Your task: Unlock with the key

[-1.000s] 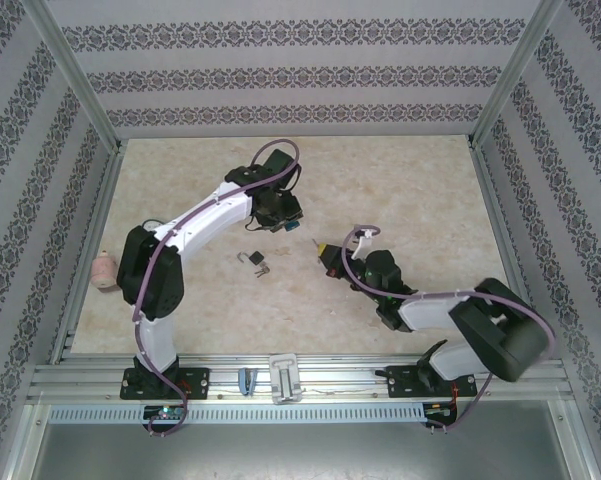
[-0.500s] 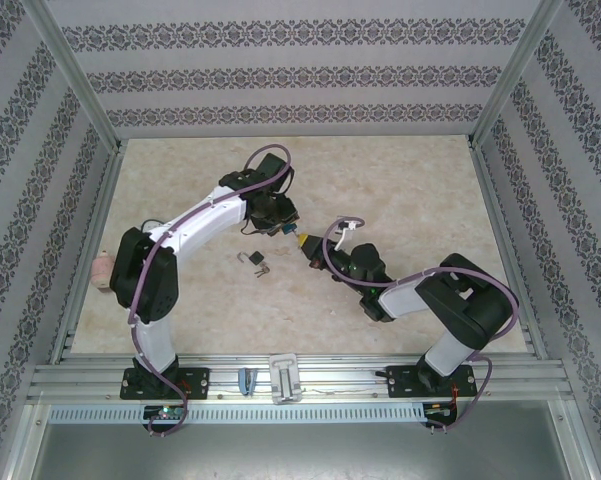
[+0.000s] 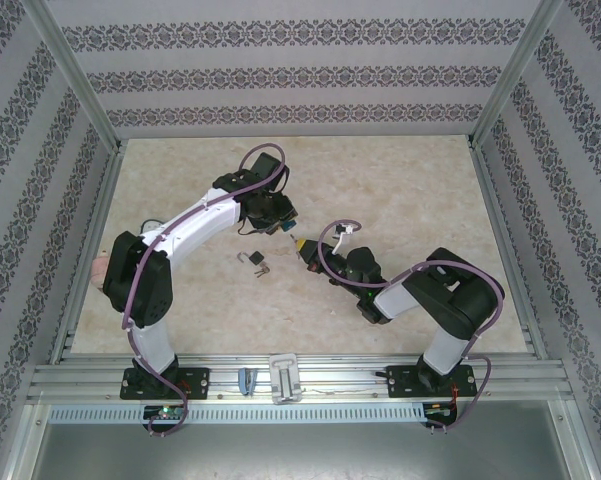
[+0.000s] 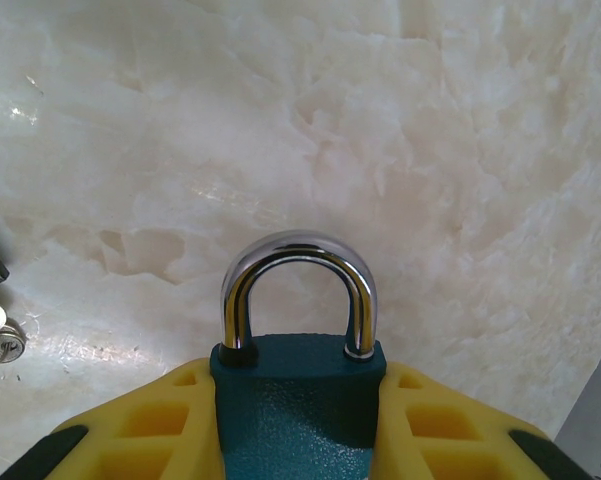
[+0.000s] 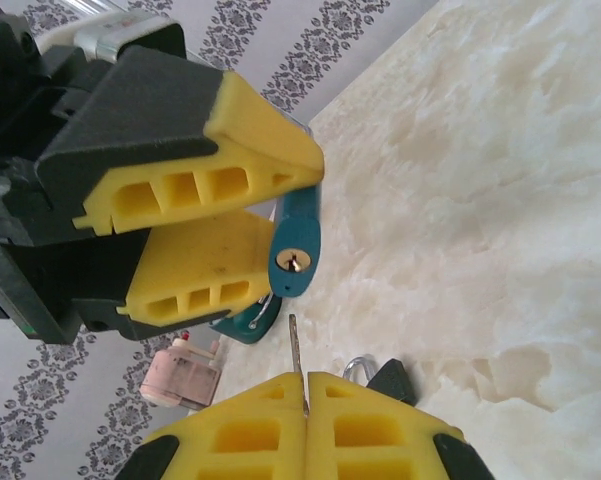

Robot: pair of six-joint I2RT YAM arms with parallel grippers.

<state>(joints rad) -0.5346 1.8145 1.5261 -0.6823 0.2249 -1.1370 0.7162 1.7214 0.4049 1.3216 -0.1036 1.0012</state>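
Observation:
My left gripper (image 4: 300,388) is shut on a teal padlock (image 4: 298,410), its yellow fingers (image 4: 170,420) pressing both sides of the body. The closed chrome shackle (image 4: 298,255) points away from the wrist. In the right wrist view the padlock's underside (image 5: 294,262) shows its brass keyhole. My right gripper (image 5: 305,385) is shut on a thin key (image 5: 296,350), whose blade sticks out toward the keyhole. A short gap separates the tip from the keyhole. From above, the left gripper (image 3: 278,228) and right gripper (image 3: 305,247) almost meet at mid-table.
Another small padlock lies on the marble tabletop just left of the grippers; it is black (image 5: 392,380). A key ring (image 4: 0,345) lies beside it. A pink object (image 3: 99,267) sits against the left wall.
The right arm has swung left and brought the key up close to the padlock. The left gripper has stayed nearly still with the padlock.

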